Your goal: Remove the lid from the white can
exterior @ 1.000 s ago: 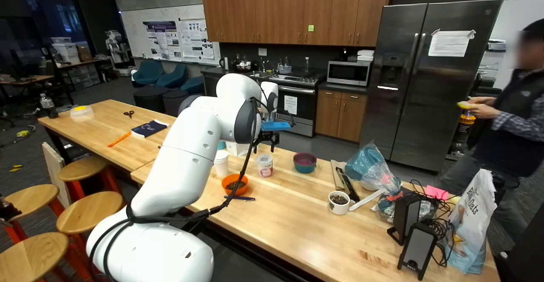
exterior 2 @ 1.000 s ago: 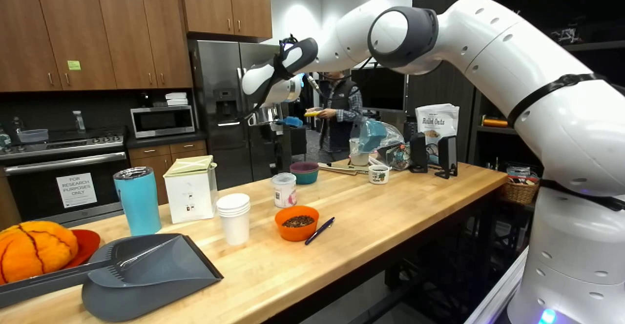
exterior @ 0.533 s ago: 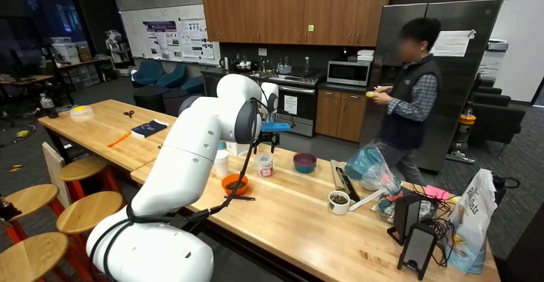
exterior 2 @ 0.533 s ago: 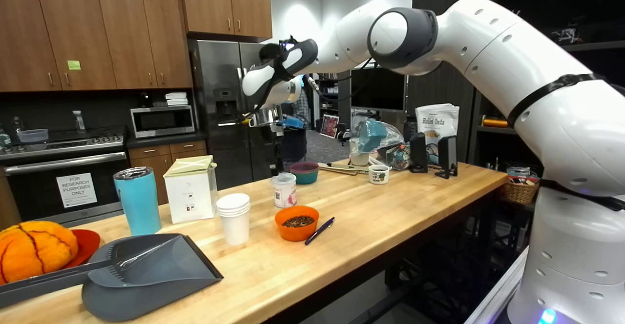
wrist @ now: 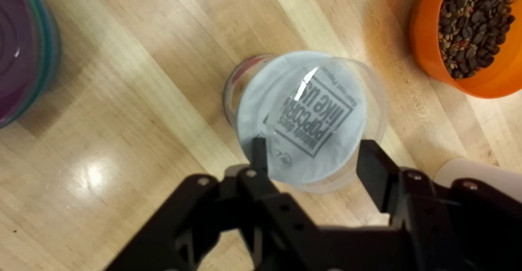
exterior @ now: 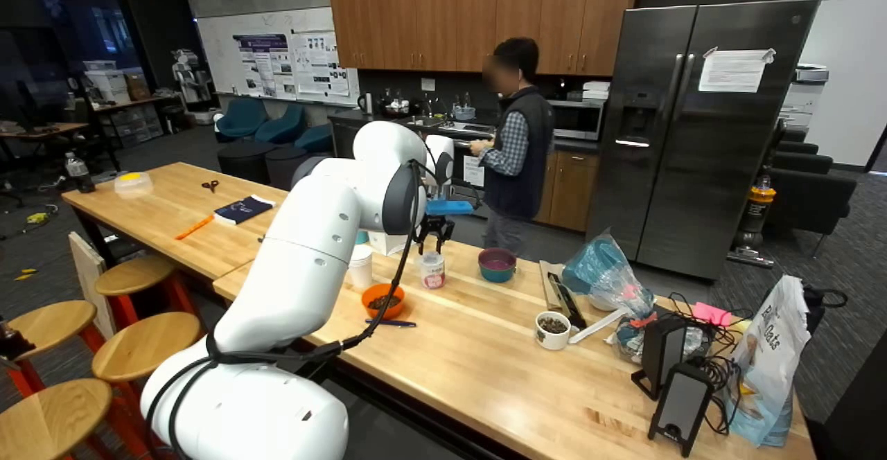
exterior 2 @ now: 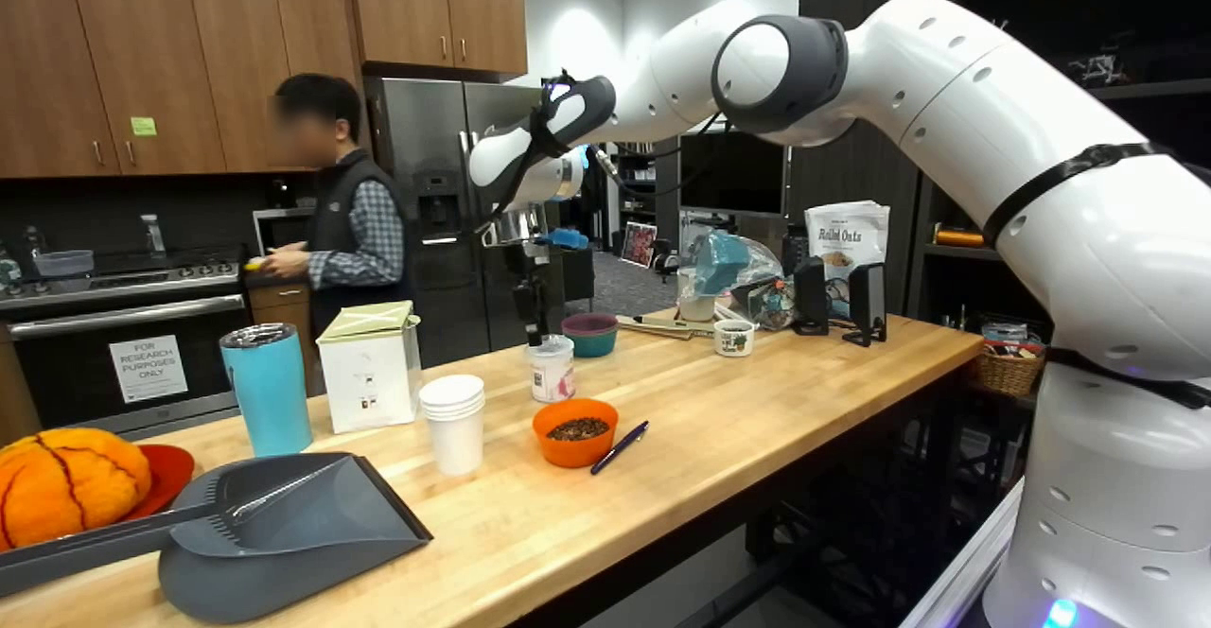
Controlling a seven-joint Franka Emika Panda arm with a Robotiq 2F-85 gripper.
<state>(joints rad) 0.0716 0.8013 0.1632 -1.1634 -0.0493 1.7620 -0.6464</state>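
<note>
The white can (exterior: 433, 278) stands upright on the table; it also shows in an exterior view (exterior 2: 553, 380) with pink markings. Its clear lid (wrist: 374, 99) sits on top over a printed white inner seal in the wrist view. My gripper (exterior: 429, 249) points down at the lid's height, at the lid's edge in an exterior view (exterior 2: 535, 340). In the wrist view the fingers (wrist: 313, 152) are part way together, one at each side of the lid. They overlap its rim, and I cannot tell whether they touch it.
An orange bowl of beans (exterior 2: 574, 458), stacked white cups (exterior 2: 454, 425), a purple and teal bowl (exterior: 497, 264), a white box (exterior 2: 367, 377) and a blue tumbler (exterior 2: 267, 390) stand around the can. A pen (exterior 2: 620, 448) lies in front. A person (exterior: 518, 148) is behind the table.
My gripper's fingers have moved closer together and their tips reach slightly lower, while the arm has stayed almost still. The person has walked across behind the table toward the stove.
</note>
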